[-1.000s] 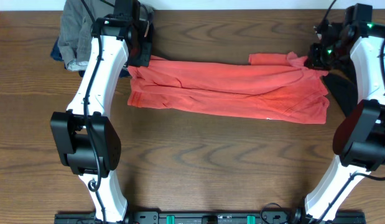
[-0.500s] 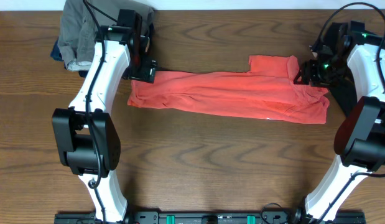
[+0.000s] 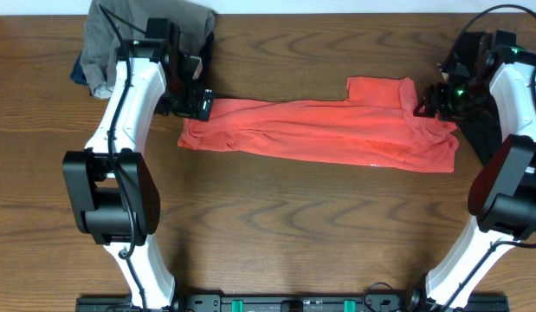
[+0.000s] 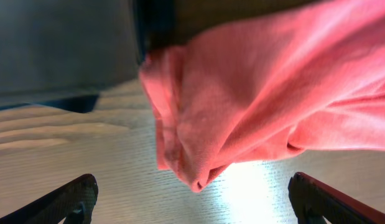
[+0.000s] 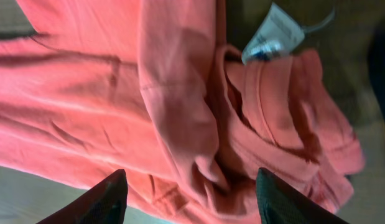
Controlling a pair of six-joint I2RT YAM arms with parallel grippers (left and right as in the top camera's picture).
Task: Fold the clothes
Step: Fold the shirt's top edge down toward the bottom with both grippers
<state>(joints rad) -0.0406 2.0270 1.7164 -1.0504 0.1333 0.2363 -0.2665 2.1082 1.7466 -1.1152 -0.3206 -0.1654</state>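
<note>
Lengthwise, T-shirt (image 3: 319, 130) between left pincer (image 3: 201, 106) and right pincer (image 3: 421, 102)

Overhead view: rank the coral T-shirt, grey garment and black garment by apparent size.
1. coral T-shirt: clearly largest.
2. grey garment: bunched in the far-left corner.
3. black garment: only a strip shows beside the right arm, so places 2 and 3 are unsure.

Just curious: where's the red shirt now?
Overhead, the red shirt lies as a long band across the far half of the table, between the left gripper and the right gripper.
</note>
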